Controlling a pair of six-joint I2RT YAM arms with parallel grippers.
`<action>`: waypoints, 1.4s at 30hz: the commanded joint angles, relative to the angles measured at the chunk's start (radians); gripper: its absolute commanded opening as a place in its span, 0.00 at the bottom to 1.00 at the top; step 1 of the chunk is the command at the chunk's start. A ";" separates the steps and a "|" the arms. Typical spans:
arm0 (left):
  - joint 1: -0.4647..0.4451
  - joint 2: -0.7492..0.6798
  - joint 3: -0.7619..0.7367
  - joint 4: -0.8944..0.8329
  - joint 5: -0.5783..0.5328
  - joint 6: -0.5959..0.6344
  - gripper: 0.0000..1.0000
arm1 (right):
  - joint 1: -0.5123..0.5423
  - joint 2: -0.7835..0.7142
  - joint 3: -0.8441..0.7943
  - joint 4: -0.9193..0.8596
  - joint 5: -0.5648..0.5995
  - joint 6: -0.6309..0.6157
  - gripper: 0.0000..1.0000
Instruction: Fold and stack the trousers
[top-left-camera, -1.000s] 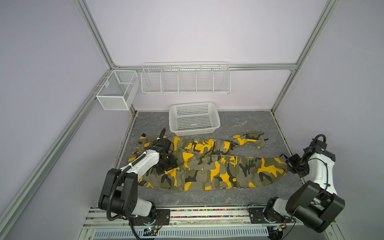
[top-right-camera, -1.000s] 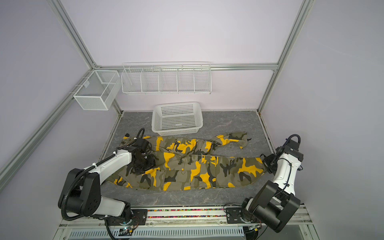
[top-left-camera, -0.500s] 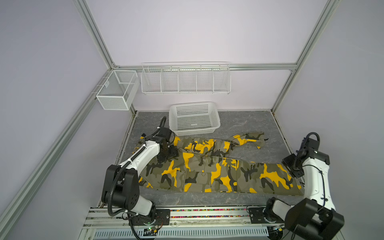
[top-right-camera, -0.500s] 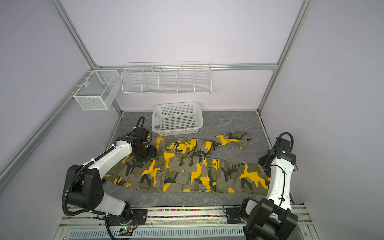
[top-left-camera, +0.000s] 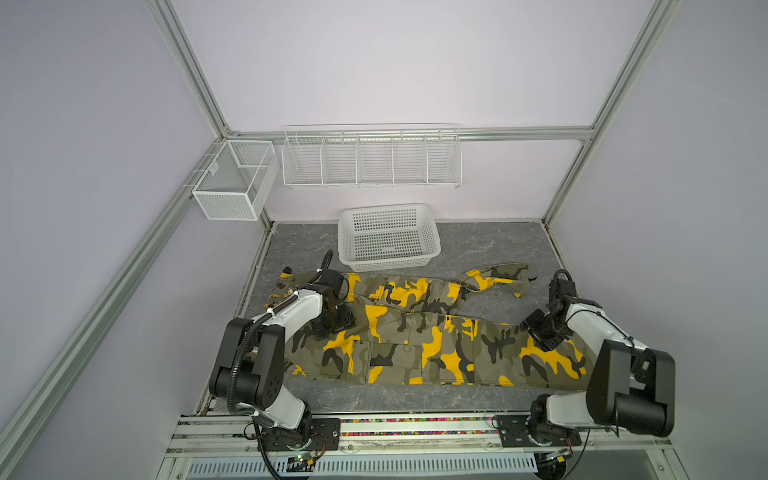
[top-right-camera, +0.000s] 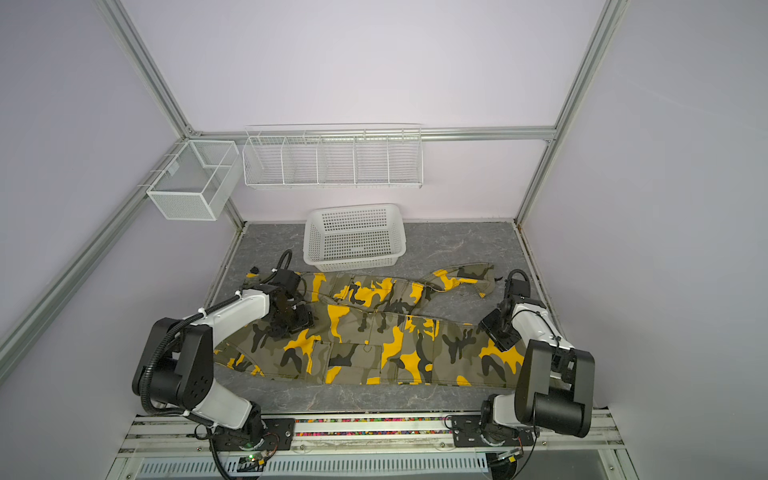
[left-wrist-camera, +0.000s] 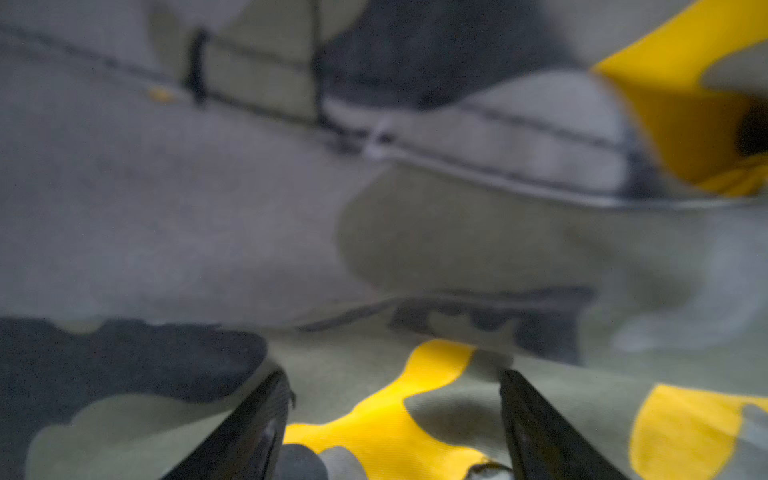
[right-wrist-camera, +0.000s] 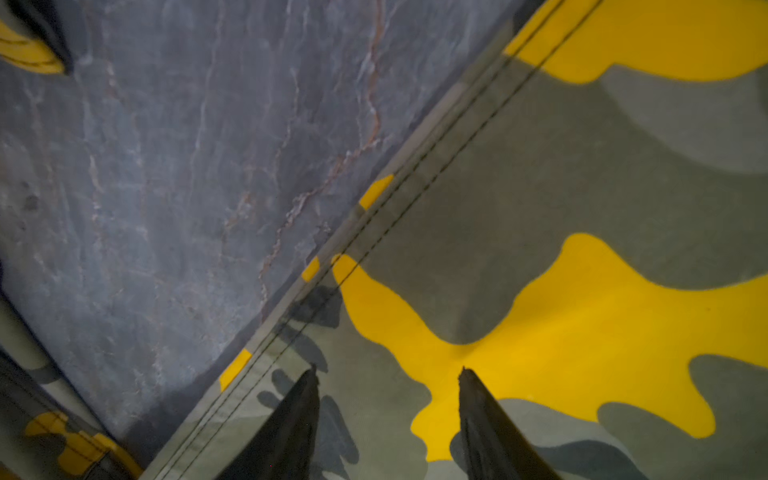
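Note:
The camouflage trousers (top-left-camera: 415, 336) (top-right-camera: 374, 340) lie spread flat across the grey table, waist at the left and legs to the right. The near leg is straight, and the far leg (top-left-camera: 494, 276) bends toward the back. My left gripper (top-left-camera: 332, 322) (top-right-camera: 291, 324) (left-wrist-camera: 392, 374) is open, low over the cloth by the waist, with nothing between its fingers. Open as well, my right gripper (top-left-camera: 540, 328) (top-right-camera: 496, 328) (right-wrist-camera: 387, 369) hangs just above the near leg by its stitched back edge, holding nothing.
A white lattice basket (top-left-camera: 388, 262) (top-right-camera: 353, 262) stands at the back middle, just behind the trousers. A wire rack (top-left-camera: 372, 183) hangs on the back wall and a mesh box (top-left-camera: 226, 203) on the left wall. Bare grey table (right-wrist-camera: 166, 166) shows between the two legs.
My right gripper has opened and let go of the near leg, which now lies straighter toward the front right. It has moved left over that leg. The left gripper has stayed open near the waist.

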 joint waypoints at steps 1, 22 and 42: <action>0.047 -0.050 -0.039 -0.025 -0.028 -0.055 0.80 | 0.003 0.004 0.026 0.000 0.005 -0.054 0.58; 0.024 -0.103 0.139 0.218 0.318 -0.007 0.83 | 0.008 0.619 0.722 -0.056 -0.138 -0.345 0.60; 0.010 0.181 0.174 0.292 0.110 0.048 0.80 | -0.061 0.331 0.656 -0.242 -0.024 -0.362 0.06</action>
